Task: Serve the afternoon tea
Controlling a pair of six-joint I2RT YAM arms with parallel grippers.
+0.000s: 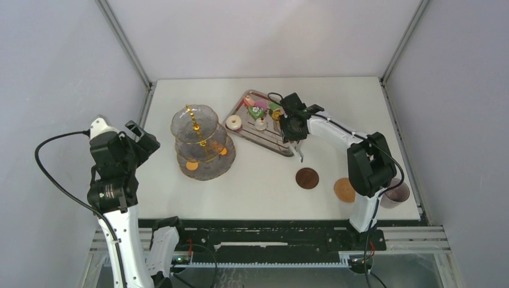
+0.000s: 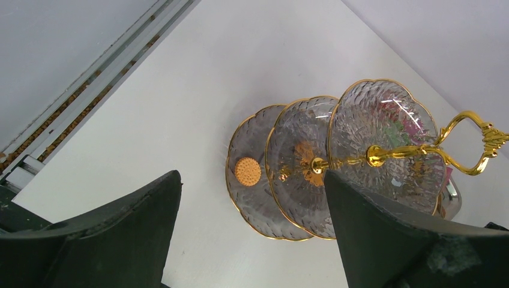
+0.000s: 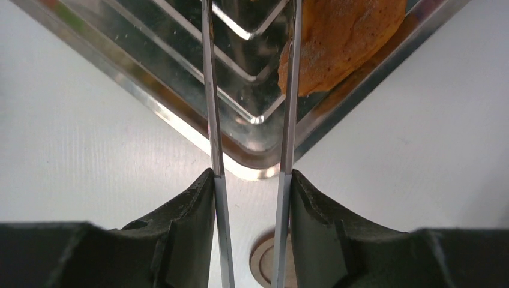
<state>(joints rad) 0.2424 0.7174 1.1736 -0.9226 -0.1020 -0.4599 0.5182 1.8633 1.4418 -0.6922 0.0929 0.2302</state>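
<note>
The three-tier glass stand (image 1: 201, 141) with its gold pole stands left of centre and carries orange cookies (image 1: 192, 165); the left wrist view shows the stand (image 2: 336, 162) with one cookie (image 2: 248, 171) on its bottom tier. My left gripper (image 1: 143, 139) hangs open and empty, left of the stand. On the steel tray (image 1: 273, 141) lie a white donut (image 1: 233, 123) and small cakes (image 1: 258, 111). My right gripper (image 1: 294, 129) is shut on the metal tongs (image 3: 209, 90), whose arms reach over the tray's corner (image 3: 180, 78) beside an orange cookie (image 3: 342, 36). The tong tips are out of view.
Two brown coasters (image 1: 307, 178) (image 1: 344, 189) lie on the table in front of the tray. A cup (image 1: 397, 193) stands at the right edge beside the right arm's base. Walls close in the table on the left, back and right.
</note>
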